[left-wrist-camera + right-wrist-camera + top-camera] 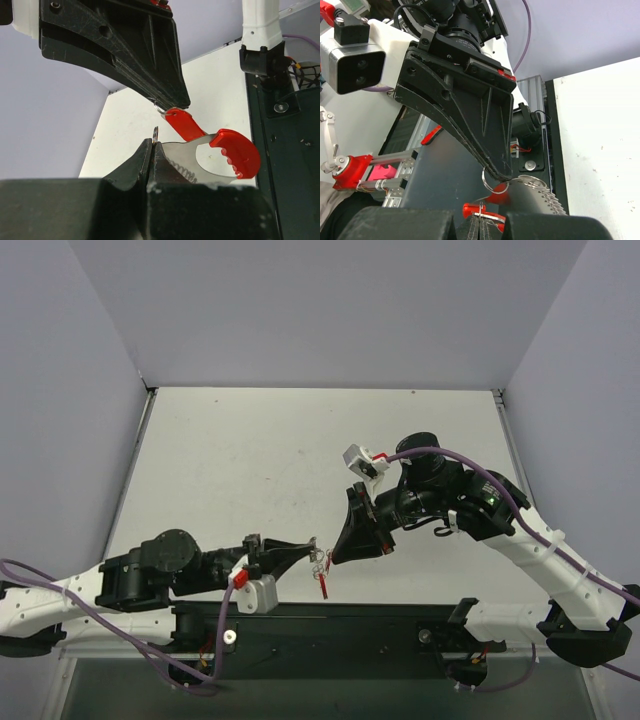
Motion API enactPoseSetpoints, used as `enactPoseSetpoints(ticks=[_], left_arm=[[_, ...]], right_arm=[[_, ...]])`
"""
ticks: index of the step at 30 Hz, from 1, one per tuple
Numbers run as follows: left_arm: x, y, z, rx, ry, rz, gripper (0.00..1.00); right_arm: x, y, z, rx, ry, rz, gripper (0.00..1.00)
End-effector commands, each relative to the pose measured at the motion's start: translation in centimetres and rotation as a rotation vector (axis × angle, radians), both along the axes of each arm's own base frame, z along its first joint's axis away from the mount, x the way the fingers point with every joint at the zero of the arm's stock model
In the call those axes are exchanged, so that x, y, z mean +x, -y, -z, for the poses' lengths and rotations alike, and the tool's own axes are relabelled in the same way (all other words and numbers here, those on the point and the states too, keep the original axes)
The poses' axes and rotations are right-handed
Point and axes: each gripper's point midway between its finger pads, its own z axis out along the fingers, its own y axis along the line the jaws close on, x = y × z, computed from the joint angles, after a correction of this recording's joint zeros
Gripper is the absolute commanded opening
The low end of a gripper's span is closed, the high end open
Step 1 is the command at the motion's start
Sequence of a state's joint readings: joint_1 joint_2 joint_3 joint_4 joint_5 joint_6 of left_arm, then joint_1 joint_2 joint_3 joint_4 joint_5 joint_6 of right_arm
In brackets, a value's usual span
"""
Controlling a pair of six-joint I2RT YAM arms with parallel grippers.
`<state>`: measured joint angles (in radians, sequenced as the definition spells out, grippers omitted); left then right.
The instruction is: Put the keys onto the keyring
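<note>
The fingers of the left tool (153,148) are pressed together, and a thin wire loop (156,134) is pinched between their tips and stands up from them. Just beside those tips the keyring (237,150) is seen. A beaded silver run and a flat silvery part lead away to its curved bright red band, which is held clear of the counter (250,460).

The fingers of the right tool (480,226) are likewise closed, tip against tip. In the left wrist view a small silver ring (157,106) is gripped at their very end, and the red head of the key (184,124) hangs from that ring. The head slants down towards the silvery part of the keyring and overlaps it in the view; whether the two touch cannot be told. The blade of the key cannot be made out.

In the top view the two tools are shown tip to tip, close together, above the near edge of the counter. The left arm (150,580) is laid low from the left, and the right arm (520,540) is bent in from the right. Small silver and red parts hang between the tips. A black base rail (350,625) is seen along the near edge beneath them, and the counter is enclosed on three sides by pale grey walls (330,310).
</note>
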<state>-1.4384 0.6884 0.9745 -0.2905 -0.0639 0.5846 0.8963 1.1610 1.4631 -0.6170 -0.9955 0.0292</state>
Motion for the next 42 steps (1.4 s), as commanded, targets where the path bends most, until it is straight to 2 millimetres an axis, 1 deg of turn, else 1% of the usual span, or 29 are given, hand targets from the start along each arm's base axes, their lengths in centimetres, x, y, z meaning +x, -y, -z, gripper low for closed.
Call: enactPoseSetpoints(ticks=[1, 4, 6, 7, 9, 16, 20, 24, 33, 42], left_arm=[[-1.2, -0.3, -2.0, -0.036, -0.002, 0.063, 0.00], [-2.0, 0.4, -1.8, -0.021, -0.006, 0.116, 0.00], [-2.2, 0.8, -1.6, -0.007, -0.010, 0.129, 0.00], [-2.3, 0.9, -2.0, -0.011, -0.013, 0.132, 0.00], [-2.2, 1.2, -1.6, 0.009, -0.017, 0.132, 0.00], [-2.2, 1.1, -2.5, -0.022, -0.003, 0.130, 0.00], [-2.2, 0.4, -3.5, -0.059, 0.005, 0.127, 0.00], [-2.1, 0.1, -3.9, -0.082, 0.012, 0.118, 0.00], [-1.7, 0.8, -3.6, -0.071, 0.022, 0.107, 0.00], [-1.8, 1.0, -4.0, -0.076, 0.029, 0.110, 0.00]], right_arm=[[-0.3, 0.1, -1.1, 0.048, 0.025, -0.021, 0.00], [-0.2, 0.0, -1.0, 0.044, 0.021, -0.022, 0.00], [-0.2, -0.1, -0.8, 0.041, 0.017, -0.023, 0.00], [-0.2, -0.1, -0.9, 0.042, 0.013, -0.027, 0.00], [-0.2, -0.2, -0.7, 0.037, 0.009, -0.028, 0.00], [-0.3, -0.1, -0.4, 0.031, 0.006, -0.027, 0.00], [-0.4, -0.1, -0.3, 0.028, 0.001, -0.031, 0.00], [-0.3, -0.2, -0.3, 0.030, 0.000, -0.037, 0.00], [-0.5, -0.3, -0.3, 0.030, -0.007, -0.050, 0.00], [-0.7, -0.2, -0.3, 0.028, -0.011, -0.053, 0.00]])
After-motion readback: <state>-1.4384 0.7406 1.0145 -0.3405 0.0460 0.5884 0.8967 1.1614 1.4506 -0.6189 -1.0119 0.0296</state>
